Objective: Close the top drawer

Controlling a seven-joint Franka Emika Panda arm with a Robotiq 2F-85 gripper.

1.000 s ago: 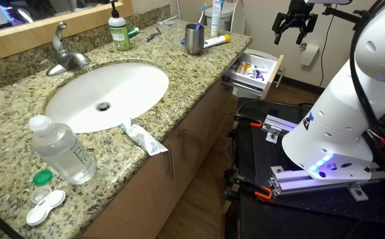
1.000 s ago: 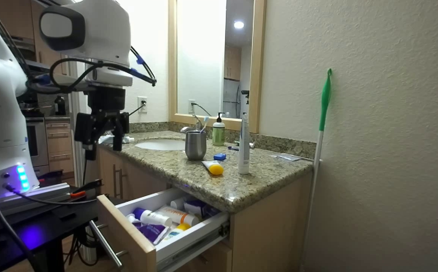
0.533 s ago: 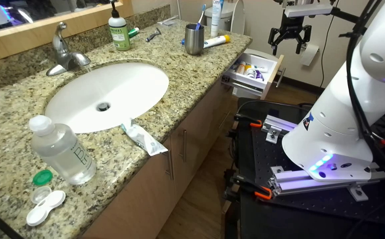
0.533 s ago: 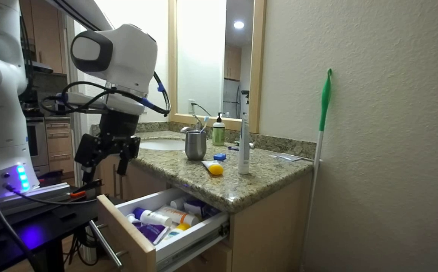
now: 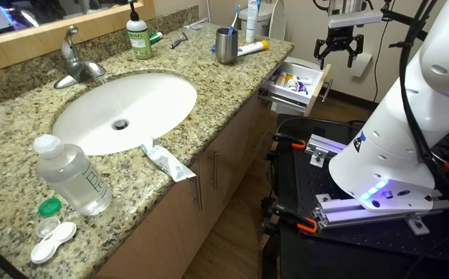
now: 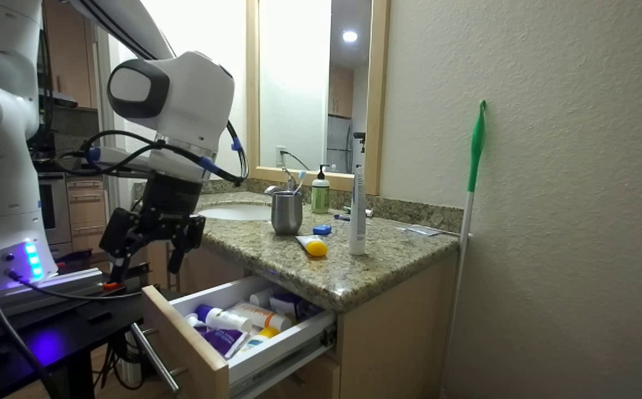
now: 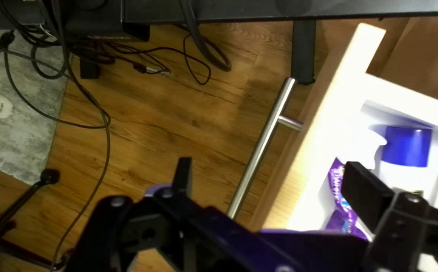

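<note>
The top drawer [image 6: 188, 354] stands well out from under the front edge of the granite surface [image 6: 387, 238], beside the corner where that edge meets the side. The pincer [image 5: 336, 64] hangs above it, spread and holding nothing; in the wrist view the long axis of the front panel [image 7: 305, 155] slants between its tips. Closing likely calls for a push on the panel's outer face, toward the surface. The drawer has whitish walls, a pale wood front, a straight metal handle [image 7: 260, 151], jumbled tubes [image 6: 265, 317] and a purple packet [image 6: 224, 341] inside.
</note>
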